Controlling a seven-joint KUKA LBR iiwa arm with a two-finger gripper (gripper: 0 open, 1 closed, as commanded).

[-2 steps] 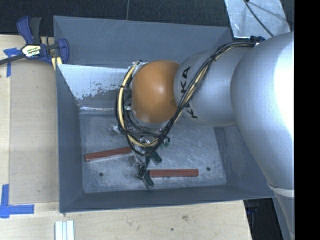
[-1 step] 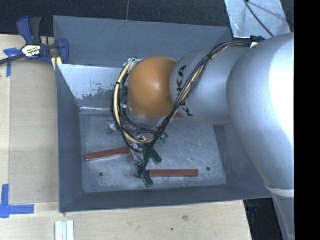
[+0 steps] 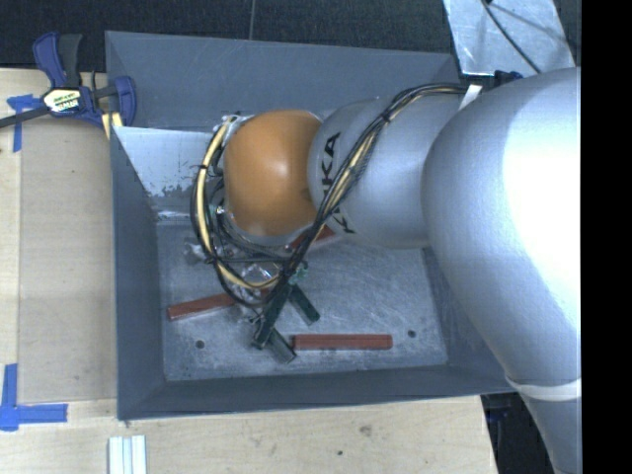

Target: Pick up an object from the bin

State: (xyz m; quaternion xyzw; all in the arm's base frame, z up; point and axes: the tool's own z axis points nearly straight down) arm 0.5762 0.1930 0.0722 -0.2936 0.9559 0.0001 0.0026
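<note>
My gripper (image 3: 287, 329) hangs low over the front middle of the bin floor, below the orange cover. Its two dark fingers spread apart and are open; nothing shows between them. A long red-brown stick (image 3: 341, 342) lies flat on the floor just right of the gripper, its left end close to the nearer fingertip (image 3: 263, 341). A second, shorter red-brown stick (image 3: 201, 309) lies to the left of the gripper, slightly tilted; its right end runs under the cables.
The arm and its orange cover hide the middle and right of the bin. Bare grey floor shows in the front left corner and along the front wall. The back wall is pale and worn at the left.
</note>
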